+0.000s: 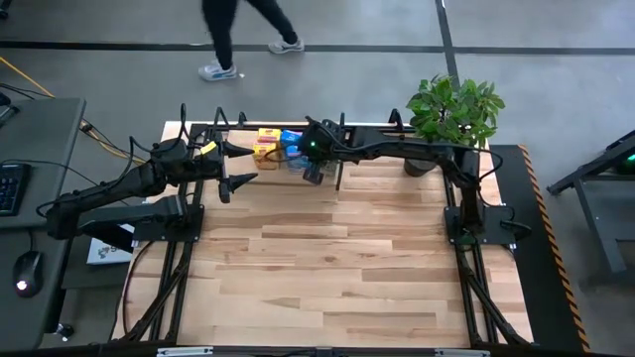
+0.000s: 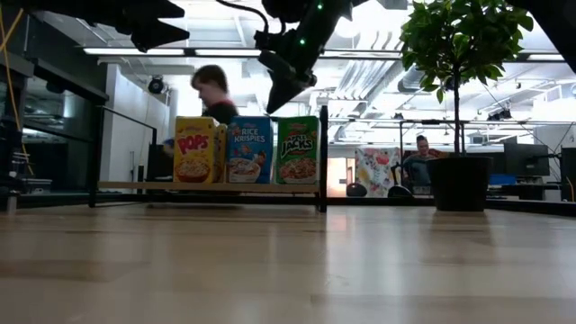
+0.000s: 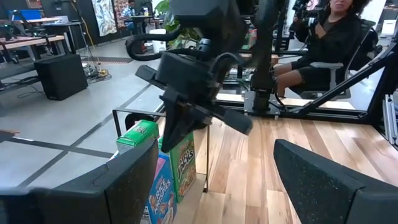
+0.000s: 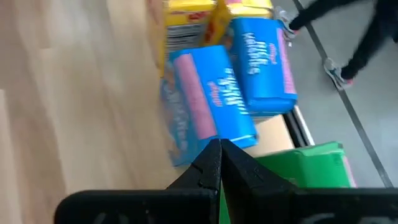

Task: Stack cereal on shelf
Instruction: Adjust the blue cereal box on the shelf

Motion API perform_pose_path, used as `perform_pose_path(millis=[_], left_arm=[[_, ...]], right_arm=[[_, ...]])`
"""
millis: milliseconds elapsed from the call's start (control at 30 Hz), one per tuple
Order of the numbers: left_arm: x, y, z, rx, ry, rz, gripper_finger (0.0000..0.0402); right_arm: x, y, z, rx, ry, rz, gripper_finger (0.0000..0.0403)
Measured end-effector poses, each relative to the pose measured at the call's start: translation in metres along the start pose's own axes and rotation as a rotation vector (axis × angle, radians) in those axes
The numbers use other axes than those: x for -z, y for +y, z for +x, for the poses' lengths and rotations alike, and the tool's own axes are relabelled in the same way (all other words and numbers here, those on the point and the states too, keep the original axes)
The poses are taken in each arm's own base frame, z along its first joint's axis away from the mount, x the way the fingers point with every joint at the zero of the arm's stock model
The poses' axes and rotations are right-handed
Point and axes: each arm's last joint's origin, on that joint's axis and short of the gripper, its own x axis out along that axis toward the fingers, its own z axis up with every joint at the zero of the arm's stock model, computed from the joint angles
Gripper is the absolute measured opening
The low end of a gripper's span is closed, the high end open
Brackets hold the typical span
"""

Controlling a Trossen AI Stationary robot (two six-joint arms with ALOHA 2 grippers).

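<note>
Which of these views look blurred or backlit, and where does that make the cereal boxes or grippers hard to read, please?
Low view: bright ceiling lights leave the right gripper and plant dark, while the cereal boxes read clearly. Right wrist view: the blue boxes are smeared, their print unreadable. Left wrist view: the near fingers are soft. High view: a passing person is blurred.

Rear cereal boxes (image 2: 219, 153) mostly hidden

cereal boxes (image 2: 247, 150) upright on wooden shelf (image 2: 207, 186)
</note>
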Motion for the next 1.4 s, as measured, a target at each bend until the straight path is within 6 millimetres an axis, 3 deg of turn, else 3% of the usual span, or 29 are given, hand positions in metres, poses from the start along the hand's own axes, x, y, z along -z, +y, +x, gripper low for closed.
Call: perform_pose_path(millis=[700, 1133, 1400], left_arm=[[0.0, 0.0, 0.0, 0.0, 0.0, 0.001, 0.0312], [0.0, 0.0, 0.0, -0.001, 0.0, 0.0, 0.0312], [0.0, 0.0, 0.0, -0.001, 0.0, 0.0, 0.0312]], right_arm=[[0.0032, -0.0055, 0.0087, -0.008, 0.024, 0.027, 0.0], [-0.005, -0.0046, 0.009, -0.056, -0.061, 0.088, 0.0], [-0.0044, -0.0048, 0.0076, -0.048, -0.055, 0.039, 0.0]])
